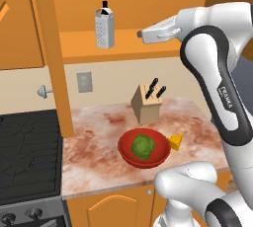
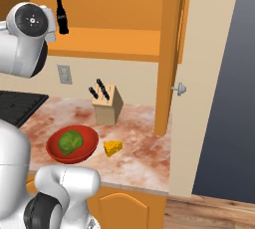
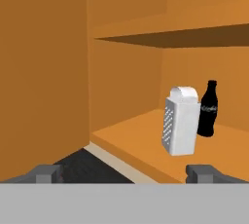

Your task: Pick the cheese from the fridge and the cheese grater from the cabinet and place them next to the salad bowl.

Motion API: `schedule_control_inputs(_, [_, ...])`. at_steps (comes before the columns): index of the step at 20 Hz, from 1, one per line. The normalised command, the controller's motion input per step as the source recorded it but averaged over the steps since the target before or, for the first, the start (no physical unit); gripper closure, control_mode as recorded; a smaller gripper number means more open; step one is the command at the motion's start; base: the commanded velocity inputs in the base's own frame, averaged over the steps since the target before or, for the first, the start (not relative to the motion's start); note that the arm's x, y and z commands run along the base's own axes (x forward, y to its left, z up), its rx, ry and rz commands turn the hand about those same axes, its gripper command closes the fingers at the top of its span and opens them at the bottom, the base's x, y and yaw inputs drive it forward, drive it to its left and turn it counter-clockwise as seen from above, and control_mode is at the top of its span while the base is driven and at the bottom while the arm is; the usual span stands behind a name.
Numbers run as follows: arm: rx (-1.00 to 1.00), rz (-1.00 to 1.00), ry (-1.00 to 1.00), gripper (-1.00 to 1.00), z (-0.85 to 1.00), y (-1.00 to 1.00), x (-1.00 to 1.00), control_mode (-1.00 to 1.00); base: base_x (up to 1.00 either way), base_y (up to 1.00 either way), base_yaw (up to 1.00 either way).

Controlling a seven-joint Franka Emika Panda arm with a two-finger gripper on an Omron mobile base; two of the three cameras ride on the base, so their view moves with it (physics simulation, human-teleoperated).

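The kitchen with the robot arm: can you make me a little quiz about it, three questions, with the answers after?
1. True or false: the cheese lies on the counter right beside the salad bowl.
2. Where does the cheese grater stand? A) on the cabinet shelf, B) on the stove, C) inside the salad bowl.
3. Fill in the missing word: in the hand view, the dark thing standing just behind the cheese grater is a cola ______.

Key
1. True.
2. A. It stands upright there; the gripper is open and has not reached it.
3. bottle.
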Motion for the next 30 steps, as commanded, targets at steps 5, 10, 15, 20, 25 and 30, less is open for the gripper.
schedule_control_inputs(5, [0.00,0.00,-0.01,-1.00,-0.01,0.00,0.11,-1.00,0.00,0.00,0.00])
schedule_control_inputs(10, [0.00,0.00,-0.12,-1.00,-0.07,0.00,0.02,-1.00,0.00,0.00,0.00])
schedule_control_inputs(15, [0.00,0.00,-0.11,-1.00,-0.08,0.00,0.05,-1.00,0.00,0.00,0.00])
schedule_control_inputs(20, [0.00,0.00,0.01,-1.00,-0.02,0.01,0.18,-1.00,0.00,0.00,0.00])
schedule_control_inputs(25, [0.00,0.00,0.07,-1.00,0.00,0.08,0.22,-1.00,0.00,0.00,0.00])
schedule_control_inputs(30, [0.00,0.00,0.02,-1.00,-0.03,0.07,0.20,-1.00,0.00,0.00,0.00])
